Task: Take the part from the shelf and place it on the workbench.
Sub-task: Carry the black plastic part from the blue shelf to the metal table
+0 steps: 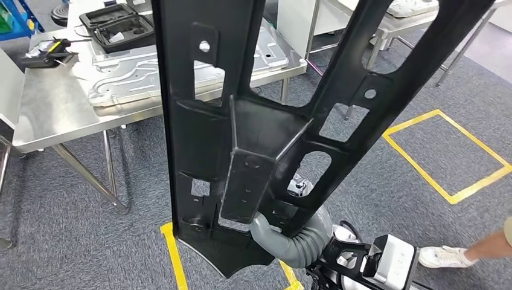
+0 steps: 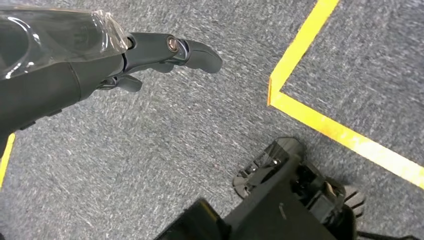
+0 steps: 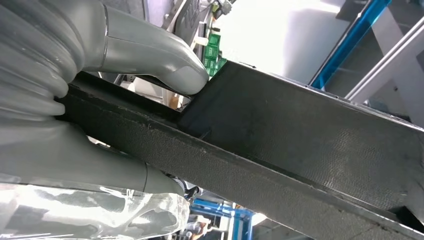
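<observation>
Nearest the head camera, a large black part [image 1: 253, 139] stands almost upright and blocks the middle of the view. It is a forked plastic panel with two long arms rising out of the picture's top edge, several cut-out windows and a boxy rib at its centre. Its upper ends are cut off, so its full length cannot be made out.

To the left, behind the part, a steel workbench [image 1: 54, 115] carries a flat silver metal panel [image 1: 151, 72], an open black case [image 1: 118, 25] and a small black and yellow tool [image 1: 51, 51]; the bench's right end shows between the part's arms. On the grey carpet, yellow tape [image 1: 447, 154] marks a square, and another strip of it shows beneath the part's lower edge.

Low in the centre, the right hand [image 1: 265, 226] grips the part near its base: a grey thumb curls onto the front face, while the other fingers are hidden behind the panel. The right wrist view shows the thumb [image 3: 165, 62] pressing on the part's black edge [image 3: 280, 135].

At the far right edge a person's white shoe [image 1: 444, 257] and lower leg enter the picture.

The left hand [image 2: 150, 57] hangs over the carpet, its dark fingers [image 2: 200, 52] stretched out and holding nothing.
</observation>
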Controlling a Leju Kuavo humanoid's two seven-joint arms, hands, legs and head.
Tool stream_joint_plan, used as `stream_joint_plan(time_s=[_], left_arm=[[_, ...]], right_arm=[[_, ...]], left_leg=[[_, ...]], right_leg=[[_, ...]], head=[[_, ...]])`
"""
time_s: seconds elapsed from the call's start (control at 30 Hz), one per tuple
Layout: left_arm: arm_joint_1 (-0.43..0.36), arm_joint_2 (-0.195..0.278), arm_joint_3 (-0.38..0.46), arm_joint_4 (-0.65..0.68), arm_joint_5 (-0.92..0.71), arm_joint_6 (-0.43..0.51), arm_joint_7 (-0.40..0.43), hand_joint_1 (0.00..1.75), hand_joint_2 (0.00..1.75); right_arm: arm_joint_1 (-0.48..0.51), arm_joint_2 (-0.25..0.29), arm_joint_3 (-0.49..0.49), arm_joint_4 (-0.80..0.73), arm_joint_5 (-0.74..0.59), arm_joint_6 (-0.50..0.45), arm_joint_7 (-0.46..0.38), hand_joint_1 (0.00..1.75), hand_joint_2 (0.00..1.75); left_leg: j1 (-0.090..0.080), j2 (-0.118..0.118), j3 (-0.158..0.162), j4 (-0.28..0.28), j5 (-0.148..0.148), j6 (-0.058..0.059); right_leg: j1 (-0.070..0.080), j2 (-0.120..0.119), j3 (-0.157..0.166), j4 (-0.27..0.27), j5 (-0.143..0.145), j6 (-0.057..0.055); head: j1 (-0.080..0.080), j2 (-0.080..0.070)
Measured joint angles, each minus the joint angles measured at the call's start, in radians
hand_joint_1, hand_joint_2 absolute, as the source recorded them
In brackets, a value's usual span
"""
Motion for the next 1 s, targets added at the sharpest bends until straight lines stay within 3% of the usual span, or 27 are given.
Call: stream_joint_plan(time_s=[0.07,0.1,0.27,0.37,0.4,0.47,0.5,0.53,0.6,0.63,0.67,0.8,0.87,0.93,0.97,1.0], left_arm=[[0.002,0.000,0.000,0.000,0.000,0.000,0.000,0.00,1.75],[0.001,0.000,0.000,0.000,0.000,0.000,0.000,0.00,1.75],[0.001,0.001,0.000,0.000,0.000,0.000,0.001,0.00,1.75],[0.002,0.002,0.000,0.000,0.000,0.000,0.001,0.00,1.75],[0.001,0.002,0.000,0.000,0.000,0.000,0.001,0.00,1.75],[-0.007,0.002,0.001,0.000,0.001,-0.001,0.000,0.00,1.75],[-0.011,0.002,0.001,0.000,0.001,-0.001,0.001,0.00,1.75],[-0.013,0.002,0.001,0.000,0.001,-0.002,0.001,0.00,1.75],[-0.009,0.002,0.001,0.000,0.000,-0.004,0.004,0.00,1.75],[-0.007,0.001,0.001,0.000,-0.001,-0.005,0.005,0.00,1.75],[-0.006,0.001,0.001,0.000,-0.001,-0.005,0.006,0.00,1.75],[-0.007,-0.002,0.000,0.000,-0.004,-0.005,0.007,0.00,1.75],[-0.006,-0.004,0.000,0.000,-0.006,-0.005,0.007,0.00,1.75],[-0.004,-0.006,-0.001,0.000,-0.006,-0.006,0.007,0.00,1.75],[-0.003,-0.007,-0.002,0.000,-0.006,-0.007,0.007,0.00,1.75],[-0.002,-0.007,-0.002,0.000,-0.006,-0.008,0.007,0.00,1.75]], right_arm=[[-0.001,0.000,0.000,0.000,0.000,0.000,0.000,1.75,1.75],[-0.001,0.000,0.000,0.000,0.000,0.000,0.000,1.75,1.75],[0.000,-0.001,0.000,0.000,-0.001,0.000,0.000,1.75,1.75],[0.000,-0.002,0.000,0.000,-0.001,0.000,0.000,1.75,1.75],[-0.001,-0.001,0.000,0.000,-0.001,0.000,0.000,1.75,1.75],[0.001,-0.001,0.000,0.000,0.000,-0.002,0.000,1.75,1.75],[0.002,-0.001,0.000,0.000,0.001,-0.004,0.001,1.75,1.75],[0.003,-0.001,0.000,0.000,0.002,-0.006,0.002,1.75,1.75],[0.005,-0.001,0.000,0.000,0.004,-0.010,0.006,1.75,1.75],[0.005,-0.002,-0.001,0.000,0.006,-0.012,0.009,1.75,1.75],[0.006,-0.002,-0.001,-0.001,0.008,-0.014,0.012,1.75,1.75],[0.009,-0.006,-0.003,-0.005,0.017,-0.018,0.024,1.75,1.75],[0.009,-0.007,-0.005,-0.008,0.020,-0.020,0.028,1.75,1.75],[0.013,-0.009,-0.006,-0.008,0.023,-0.022,0.032,1.75,1.75],[0.015,-0.010,-0.006,-0.008,0.024,-0.023,0.035,1.75,1.75],[0.017,-0.011,-0.006,-0.008,0.025,-0.023,0.037,1.75,1.75]], left_leg=[[-0.003,-0.003,0.016,0.001,-0.020,-0.007],[-0.005,-0.003,0.020,0.001,-0.028,-0.012],[-0.005,0.000,0.028,0.002,-0.053,-0.034],[-0.003,0.000,0.028,0.009,-0.059,-0.038],[-0.002,0.001,0.003,0.055,-0.076,-0.042],[0.002,0.002,-0.107,0.223,-0.110,-0.053],[0.003,0.003,-0.153,0.280,-0.105,-0.057],[0.004,0.003,-0.167,0.268,-0.065,-0.055],[0.001,0.003,-0.119,0.125,0.027,-0.046],[-0.002,0.003,-0.100,0.074,0.047,-0.041],[-0.004,0.003,-0.090,0.047,0.051,-0.036],[-0.004,0.003,-0.068,0.027,0.038,-0.019],[0.001,0.004,-0.052,0.020,0.032,-0.009],[0.002,0.005,-0.045,0.019,0.025,-0.003],[0.002,0.004,-0.042,0.020,0.021,-0.002],[0.003,0.002,-0.037,0.020,0.016,-0.003]], right_leg=[[0.002,0.000,0.056,-0.144,0.080,-0.005],[0.003,0.000,0.076,-0.189,0.095,-0.009],[0.002,0.007,0.092,-0.217,0.074,-0.031],[-0.001,0.007,0.097,-0.218,0.072,-0.033],[-0.002,0.006,0.100,-0.218,0.068,-0.036],[-0.002,0.004,0.121,-0.218,0.049,-0.040],[-0.002,0.003,0.136,-0.218,0.037,-0.041],[-0.002,0.004,0.153,-0.218,0.025,-0.039],[-0.001,0.007,0.178,-0.221,0.008,-0.032],[0.000,0.009,0.185,-0.222,0.002,-0.028],[0.001,0.011,0.187,-0.224,-0.001,-0.025],[0.000,0.012,0.194,-0.218,-0.020,-0.006],[0.000,0.009,0.153,-0.123,-0.063,0.000],[0.001,0.007,0.058,0.032,-0.109,0.002],[0.000,0.007,0.019,0.079,-0.111,0.002],[0.000,0.006,0.000,0.085,-0.091,0.002]], head=[[0.000,0.000],[-0.001,0.000],[-0.001,0.000],[0.000,0.000],[-0.001,0.000],[-0.004,0.000],[-0.005,0.000],[-0.005,0.000],[-0.005,0.000],[-0.005,0.000],[-0.005,0.000],[-0.005,0.000],[-0.003,0.000],[-0.001,0.000],[-0.001,0.000],[-0.001,0.000]])
